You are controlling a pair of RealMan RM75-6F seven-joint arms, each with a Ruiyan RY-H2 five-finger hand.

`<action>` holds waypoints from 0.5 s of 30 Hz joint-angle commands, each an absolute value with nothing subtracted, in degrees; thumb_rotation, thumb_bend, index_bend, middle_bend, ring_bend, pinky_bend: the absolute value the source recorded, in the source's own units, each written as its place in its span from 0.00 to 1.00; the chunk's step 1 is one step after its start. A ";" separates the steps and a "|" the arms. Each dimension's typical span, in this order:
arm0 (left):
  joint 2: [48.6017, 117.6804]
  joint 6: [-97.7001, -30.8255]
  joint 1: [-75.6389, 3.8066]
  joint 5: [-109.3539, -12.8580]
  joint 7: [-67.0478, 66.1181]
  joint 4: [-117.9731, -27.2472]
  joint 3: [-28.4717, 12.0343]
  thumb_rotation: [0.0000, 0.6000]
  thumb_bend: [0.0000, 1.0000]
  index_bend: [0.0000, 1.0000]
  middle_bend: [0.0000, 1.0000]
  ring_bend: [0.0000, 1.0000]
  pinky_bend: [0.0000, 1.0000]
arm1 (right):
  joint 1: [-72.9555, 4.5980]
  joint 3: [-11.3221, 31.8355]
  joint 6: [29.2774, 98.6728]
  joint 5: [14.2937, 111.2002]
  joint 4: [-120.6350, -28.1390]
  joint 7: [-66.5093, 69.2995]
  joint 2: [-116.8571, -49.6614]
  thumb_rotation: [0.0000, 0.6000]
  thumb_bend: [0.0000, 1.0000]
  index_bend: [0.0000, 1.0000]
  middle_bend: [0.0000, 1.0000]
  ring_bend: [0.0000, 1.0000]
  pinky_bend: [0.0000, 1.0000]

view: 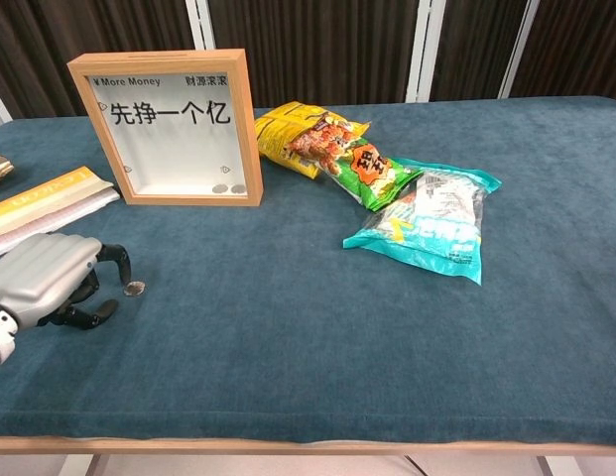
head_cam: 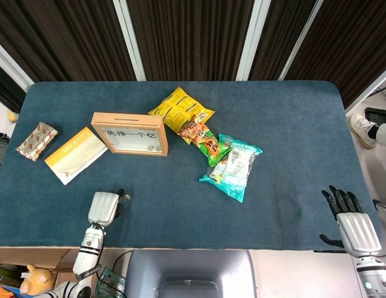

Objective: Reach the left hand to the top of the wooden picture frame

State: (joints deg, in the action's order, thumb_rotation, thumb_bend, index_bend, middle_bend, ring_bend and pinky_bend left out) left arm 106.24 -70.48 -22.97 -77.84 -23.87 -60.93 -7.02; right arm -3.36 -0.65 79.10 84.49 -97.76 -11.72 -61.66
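The wooden picture frame [head_cam: 129,133] stands upright on the blue table's left half, its white face with Chinese characters turned toward me; the chest view shows the frame [view: 169,129] at upper left. My left hand [head_cam: 104,208] is low at the table's near edge, well short of the frame, its fingers curled in around nothing. In the chest view the left hand [view: 50,280] sits at the lower left with a dark fingertip [view: 122,260] just above a small coin [view: 135,289]. My right hand [head_cam: 351,220] hovers at the near right corner with fingers spread, holding nothing.
Beside the frame lie a yellow snack bag [head_cam: 180,110], an orange-green bag [head_cam: 205,141] and a teal bag [head_cam: 233,166]. A yellow-white box [head_cam: 74,155] and a small red-patterned packet [head_cam: 36,141] lie left of the frame. Bare cloth stretches between my left hand and the frame.
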 commanded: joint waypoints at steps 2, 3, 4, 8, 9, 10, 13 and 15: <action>106.55 -70.26 -23.17 -77.54 -24.09 -60.48 -7.05 1.00 0.35 0.46 1.00 1.00 1.00 | -3.35 -0.63 79.15 84.47 -97.72 -11.71 -61.65 1.00 0.17 0.00 0.00 0.00 0.00; 106.64 -70.28 -23.22 -77.54 -24.10 -60.38 -7.05 1.00 0.35 0.46 1.00 1.00 1.00 | -3.36 -0.64 79.12 84.45 -97.73 -11.71 -61.65 1.00 0.17 0.00 0.00 0.00 0.00; 106.71 -70.27 -23.27 -77.52 -24.14 -60.31 -7.04 1.00 0.35 0.46 1.00 1.00 1.00 | -3.37 -0.65 79.08 84.43 -97.70 -11.72 -61.66 1.00 0.17 0.00 0.00 0.00 0.00; 106.93 -70.78 -23.48 -77.76 -24.46 -60.51 -7.04 1.00 0.35 0.45 1.00 1.00 1.00 | -3.40 -0.60 79.06 84.35 -97.74 -11.73 -61.64 1.00 0.17 0.00 0.00 0.00 0.00; 106.95 -70.87 -23.53 -77.80 -24.55 -60.57 -7.05 1.00 0.35 0.45 1.00 1.00 1.00 | -3.40 -0.59 79.07 84.33 -97.74 -11.69 -61.61 1.00 0.17 0.00 0.00 0.00 0.00; 106.98 -70.93 -23.58 -77.82 -24.69 -60.62 -7.05 1.00 0.35 0.44 1.00 1.00 1.00 | -3.40 -0.59 79.08 84.32 -97.76 -11.65 -61.59 1.00 0.17 0.00 0.00 0.00 0.00; 107.09 -70.86 -23.67 -77.66 -25.17 -60.68 -6.99 1.00 0.35 0.44 1.00 1.00 1.00 | -3.38 -0.58 79.15 84.36 -97.81 -11.59 -61.53 1.00 0.17 0.00 0.00 0.00 0.00; 107.18 -70.68 -23.71 -77.45 -25.39 -60.77 -6.98 1.00 0.35 0.44 1.00 1.00 1.00 | -3.35 -0.61 79.21 84.41 -97.81 -11.57 -61.52 1.00 0.17 0.00 0.00 0.00 0.00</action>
State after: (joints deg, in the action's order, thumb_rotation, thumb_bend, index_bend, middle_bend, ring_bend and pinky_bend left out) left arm 107.17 -70.70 -23.70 -77.47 -25.37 -60.75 -6.98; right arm -3.35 -0.61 79.22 84.41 -97.81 -11.57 -61.52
